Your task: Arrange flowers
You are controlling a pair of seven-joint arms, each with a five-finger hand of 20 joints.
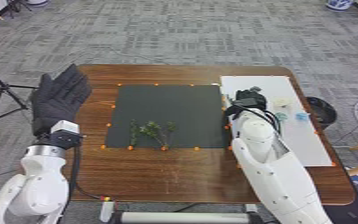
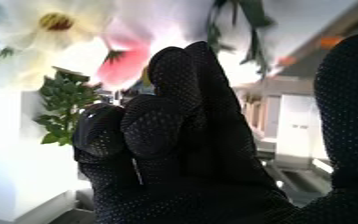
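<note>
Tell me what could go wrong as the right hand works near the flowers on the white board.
The black-gloved right hand is close to the cream flower on the flat white board, so a sideways move might brush it out of place. The pale blue flower lies toward the brown wooden table's right edge; a push that way could send it off. The leafy green sprigs lie close together, so lifting one might drag another.
</note>
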